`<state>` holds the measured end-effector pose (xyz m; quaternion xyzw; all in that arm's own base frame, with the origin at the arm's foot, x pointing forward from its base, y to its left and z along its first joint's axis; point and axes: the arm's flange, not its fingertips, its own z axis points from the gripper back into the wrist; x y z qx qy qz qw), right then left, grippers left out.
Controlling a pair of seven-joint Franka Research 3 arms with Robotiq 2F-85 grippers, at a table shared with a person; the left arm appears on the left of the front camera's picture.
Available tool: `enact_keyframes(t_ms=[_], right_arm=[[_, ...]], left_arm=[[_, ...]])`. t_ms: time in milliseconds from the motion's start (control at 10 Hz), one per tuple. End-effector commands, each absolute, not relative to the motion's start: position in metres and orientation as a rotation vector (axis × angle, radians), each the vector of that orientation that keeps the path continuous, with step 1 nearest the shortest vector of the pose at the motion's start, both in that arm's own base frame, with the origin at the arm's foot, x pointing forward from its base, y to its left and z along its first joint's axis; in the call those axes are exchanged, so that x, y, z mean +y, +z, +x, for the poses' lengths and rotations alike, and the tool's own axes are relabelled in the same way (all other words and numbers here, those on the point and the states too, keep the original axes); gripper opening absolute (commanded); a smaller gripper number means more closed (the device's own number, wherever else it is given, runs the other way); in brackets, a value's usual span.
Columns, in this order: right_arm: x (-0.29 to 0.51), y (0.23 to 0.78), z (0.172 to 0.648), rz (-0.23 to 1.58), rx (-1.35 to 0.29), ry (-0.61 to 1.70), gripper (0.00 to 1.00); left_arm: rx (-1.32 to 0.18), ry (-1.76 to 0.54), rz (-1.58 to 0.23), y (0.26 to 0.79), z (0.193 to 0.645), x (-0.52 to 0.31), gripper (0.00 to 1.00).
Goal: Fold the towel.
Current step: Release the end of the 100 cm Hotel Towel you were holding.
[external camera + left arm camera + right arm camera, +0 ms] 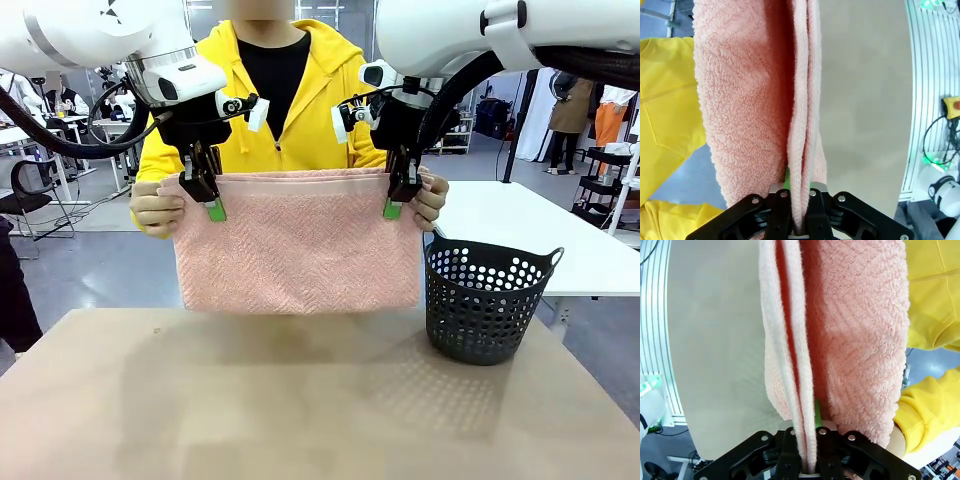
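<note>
Terry cloth of the towel hangs doubled in the air above the table, top edge level, free hem at six o'clock. It is judged light, soft and limp rather than slippery. Sagging is expected wherever it goes unsupported, so hold is best taken at the upper corners, through all layers. The ten o'clock corner is clamped by the left gripper and the two o'clock corner by the right gripper, both pinched tight on the cloth. Just outside them the edge is held by a person: one hand at nine o'clock, the other hand at three o'clock. A dark basket stands near, at four o'clock.
</note>
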<state>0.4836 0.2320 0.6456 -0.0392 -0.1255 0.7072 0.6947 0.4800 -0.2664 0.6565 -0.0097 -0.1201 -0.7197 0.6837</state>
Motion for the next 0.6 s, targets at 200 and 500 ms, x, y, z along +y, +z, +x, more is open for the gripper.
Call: enact_keyframes(t_ms=[200, 500], right_arm=[[0.2306, 0.6464, 0.4841, -0.098, -0.278, 1.580, 0.00], [0.2306, 0.6464, 0.4841, -0.098, -0.278, 1.580, 0.00]], left_arm=[[-0.269, -1.612, -0.008, 0.6581, 0.4809, -0.2648, 0.00], [-0.269, -1.612, -0.008, 0.6581, 0.4809, -0.2648, 0.00]])
